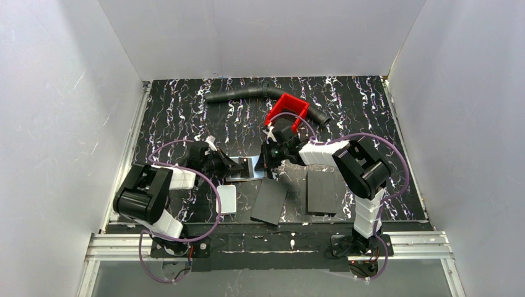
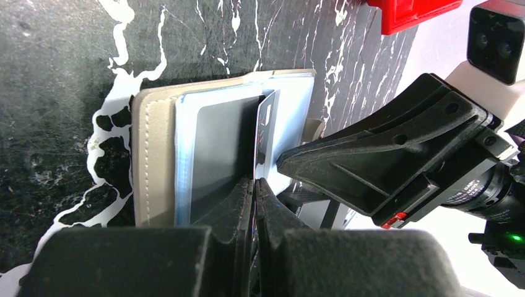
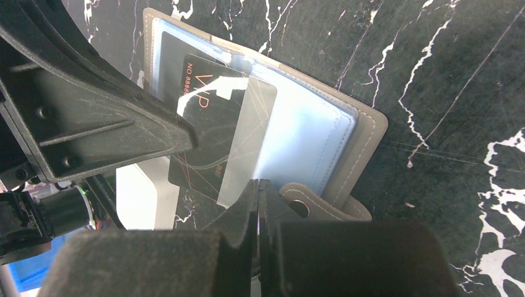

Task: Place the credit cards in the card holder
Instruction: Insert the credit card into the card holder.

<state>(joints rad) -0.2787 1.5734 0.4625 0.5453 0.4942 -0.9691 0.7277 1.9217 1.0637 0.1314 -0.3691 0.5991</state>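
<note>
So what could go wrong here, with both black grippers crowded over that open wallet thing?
1. The black credit card sits only partway inside the clear plastic sleeve of the grey-brown folding card holder. Pushed slightly askew by the left gripper, it might jam or bend.
2. The right gripper seems to pinch the sleeve's edge, so a tug could lift or drag the unsecured holder.
3. The two grippers are very close and could bump.

place: robot lab cell | evid: white encl. walls, alu rail
</note>
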